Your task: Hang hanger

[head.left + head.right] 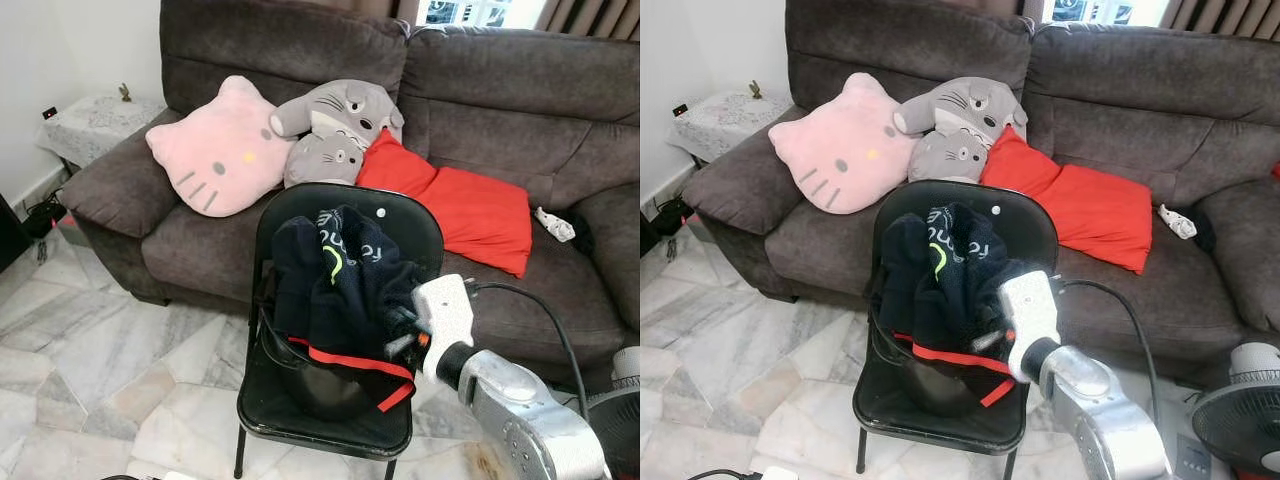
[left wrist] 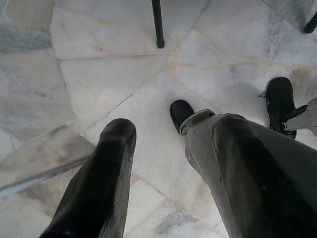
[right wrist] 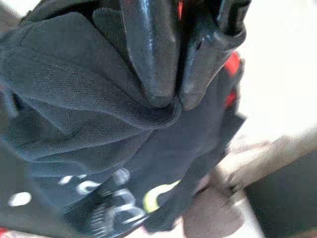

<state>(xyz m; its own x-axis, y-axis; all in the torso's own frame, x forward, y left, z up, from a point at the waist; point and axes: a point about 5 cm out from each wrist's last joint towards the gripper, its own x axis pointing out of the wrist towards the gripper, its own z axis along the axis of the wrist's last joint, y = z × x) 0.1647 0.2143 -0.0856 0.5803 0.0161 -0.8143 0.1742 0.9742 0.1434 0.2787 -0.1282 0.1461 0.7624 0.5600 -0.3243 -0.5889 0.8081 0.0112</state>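
Note:
A dark navy garment (image 1: 335, 285) with red trim and a green logo lies bunched over the seat and back of a black folding chair (image 1: 400, 215). A thin black curve at the garment's left edge may be a hanger; I cannot tell. My right gripper (image 1: 400, 337) reaches in from the right and is shut on a fold of the garment (image 3: 99, 99), its fingertips (image 3: 158, 94) pinched together on the cloth. My left gripper (image 2: 158, 126) hangs low over the marble floor, open, with nothing between its fingers.
A grey sofa (image 1: 500, 90) stands right behind the chair, carrying a pink cat cushion (image 1: 215, 150), grey plush toys (image 1: 335, 130) and a red cushion (image 1: 470, 215). A fan (image 1: 1240, 420) stands at the right. A chair leg (image 2: 157, 25) is near my left gripper.

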